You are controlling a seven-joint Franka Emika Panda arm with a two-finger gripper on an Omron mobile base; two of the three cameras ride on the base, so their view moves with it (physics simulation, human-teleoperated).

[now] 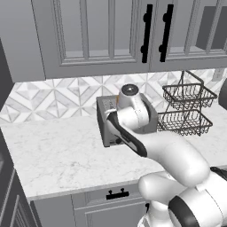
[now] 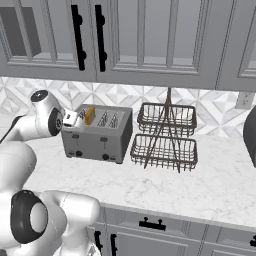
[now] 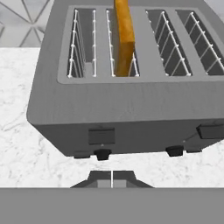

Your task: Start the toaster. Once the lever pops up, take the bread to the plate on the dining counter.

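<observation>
Grey metal toaster (image 3: pixel 127 83) sits on the marble tabletop (image 1: pixel 57 155), far side by the wall; the orange bread (image 3: pixel 124 37) stands in its second slot from the left. The claw (image 3: pixel 112 179) is clenched, empty, just in front of the left lever (image 3: pixel 101 136). Best move: press squarely down on that tab, without slipping off.
</observation>
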